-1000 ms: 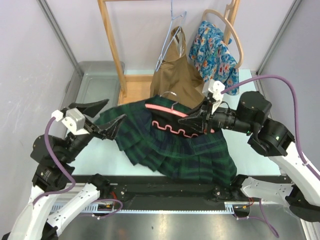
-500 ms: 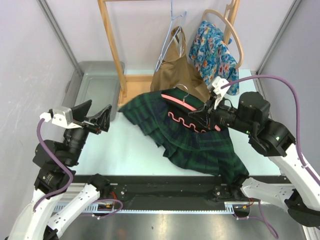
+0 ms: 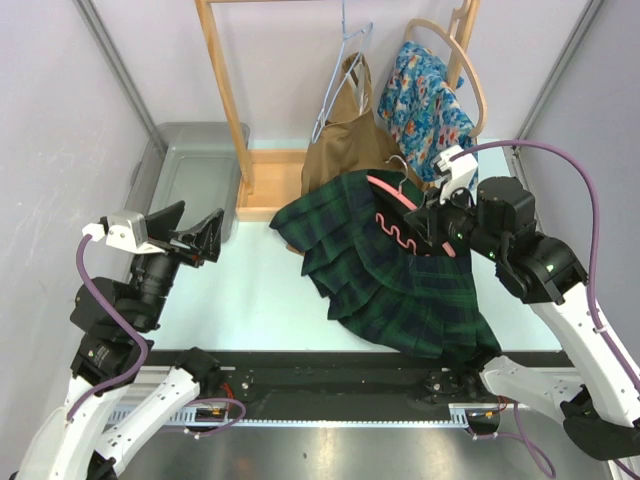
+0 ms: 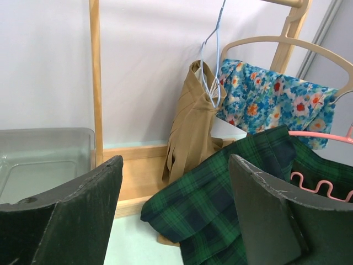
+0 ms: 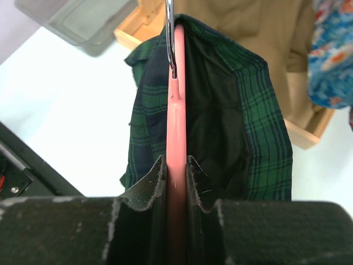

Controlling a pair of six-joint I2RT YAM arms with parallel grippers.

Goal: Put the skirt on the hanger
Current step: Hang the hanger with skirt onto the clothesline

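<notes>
One end of pink hanger [image 5: 176, 121] hidden under skirt [image 3: 400, 290] — right jaws pinch it.

A pale mint table [image 3: 250, 300] is carrying three things in the overhead view. A clear grey bin [image 3: 195, 170] is sitting at ten o'clock, in the far left corner. A wooden rack base [image 3: 268, 185] is resting at twelve o'clock, just beside the bin. A green plaid skirt [image 3: 400, 300] is trailing its lower pleats over the surface from three toward five o'clock, reaching the near edge.

Pale lilac walls [image 3: 280, 70], wooden rack [image 3: 224, 90], pale table [image 3: 250, 295]
</notes>
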